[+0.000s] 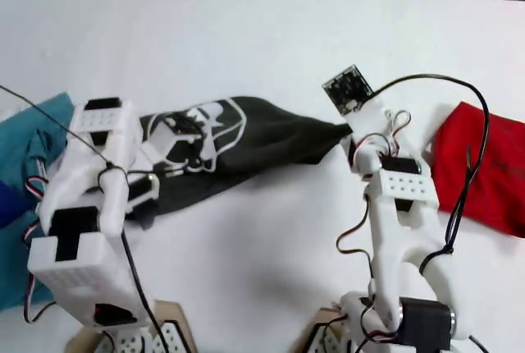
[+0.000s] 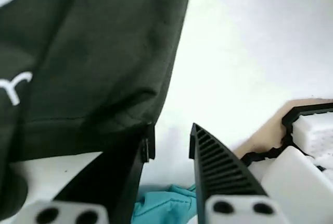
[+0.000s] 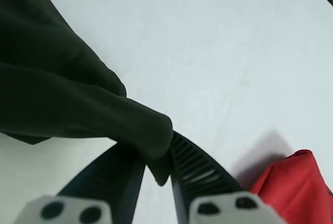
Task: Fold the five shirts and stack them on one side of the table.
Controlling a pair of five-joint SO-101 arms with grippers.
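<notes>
A black shirt [image 1: 246, 144] with a white print lies crumpled across the middle of the table. My right gripper [image 1: 350, 135] is at its right tip. In the right wrist view the gripper [image 3: 157, 157] is shut on a bunched fold of the black shirt [image 3: 62, 99]. My left gripper [image 1: 148, 191] sits over the shirt's left end. The left wrist view has it [image 2: 170, 141] open, with the black shirt's hem [image 2: 93, 125] against one finger and bare table in the gap. A red shirt [image 1: 484, 164] lies at the right. A teal shirt [image 1: 33, 135] lies at the left.
The table's far half [image 1: 271, 33] is bare white. A corner of the red shirt [image 3: 291, 187] lies close beside the right gripper. Teal cloth [image 2: 161, 206] shows under the left gripper. The arms' wooden bases [image 1: 172, 332] stand at the near edge.
</notes>
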